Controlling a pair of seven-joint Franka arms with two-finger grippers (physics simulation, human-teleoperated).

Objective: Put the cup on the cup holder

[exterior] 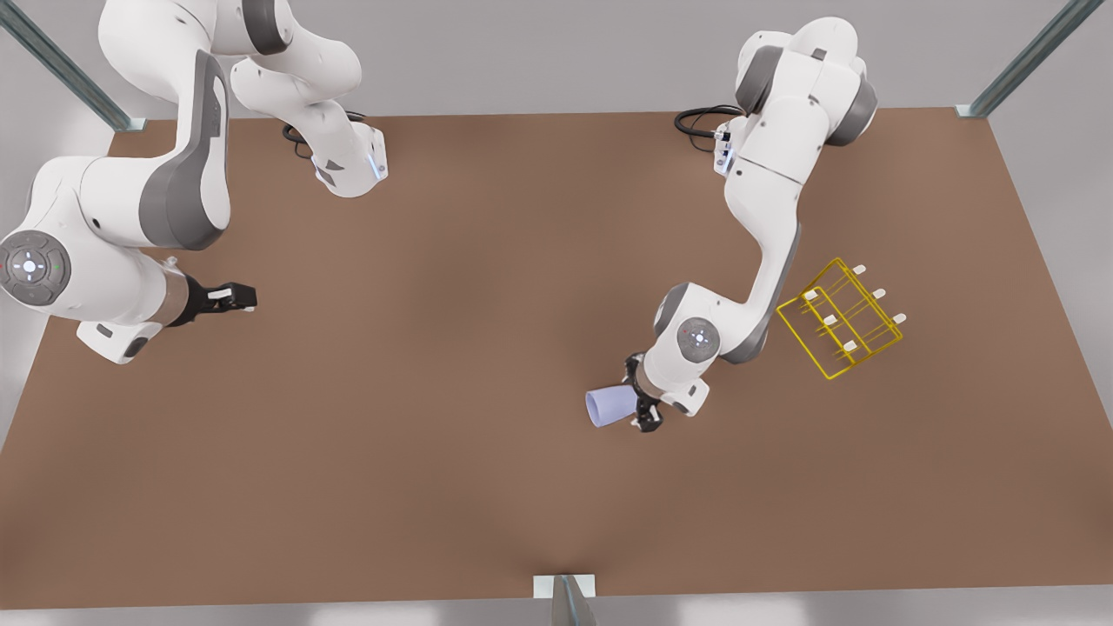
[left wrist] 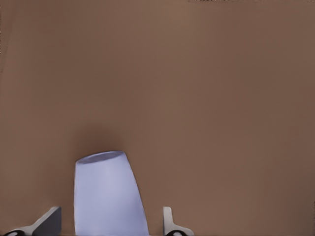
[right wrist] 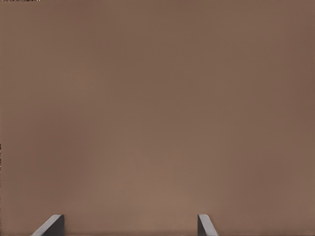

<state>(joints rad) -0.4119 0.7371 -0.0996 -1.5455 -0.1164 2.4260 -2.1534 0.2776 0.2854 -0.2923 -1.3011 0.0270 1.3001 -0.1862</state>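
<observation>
We see a wide brown table (exterior: 487,365) carrying both arms, and we can read no writing or brand marks on anything.

The arm on the front view's left waits, folded high over the table's edge, and its end effector points toward the table's middle. Its right end effector (exterior: 233,297) hangs above bare tabletop, and the right wrist view shows its fingers (right wrist: 49,226) spread wide apart with nothing between them.

The arm on the front view's right reaches down from its base at the far edge, elbow bent, wrist turned toward the near side.

The cup holder (exterior: 840,318) stands on the table just beside that arm's forearm, well apart from the cup.

The left end effector (exterior: 639,398) sits around the cup (exterior: 609,407). In the left wrist view the cup (left wrist: 108,194) lies between the two fingers (left wrist: 47,223), a small gap on each side, so we call it open. The cup lies tipped on its side.
</observation>
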